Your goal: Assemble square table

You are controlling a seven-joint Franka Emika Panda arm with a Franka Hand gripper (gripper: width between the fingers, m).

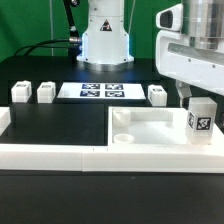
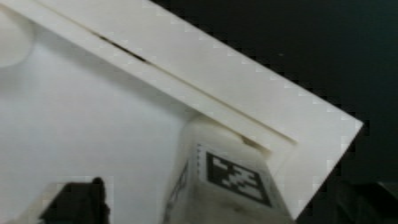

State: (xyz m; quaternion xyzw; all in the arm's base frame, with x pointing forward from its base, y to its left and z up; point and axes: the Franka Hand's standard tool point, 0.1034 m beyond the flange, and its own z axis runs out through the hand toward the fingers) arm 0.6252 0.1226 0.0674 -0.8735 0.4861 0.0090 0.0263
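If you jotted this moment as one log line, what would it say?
gripper: open around leg | leg: upright over tabletop corner | loose legs: three, by marker board

The exterior view sits low at the table's near edge, facing the arm's base across the table. The wrist view looks steeply down, very close, onto the square slab. Both share the slab and a tagged leg.
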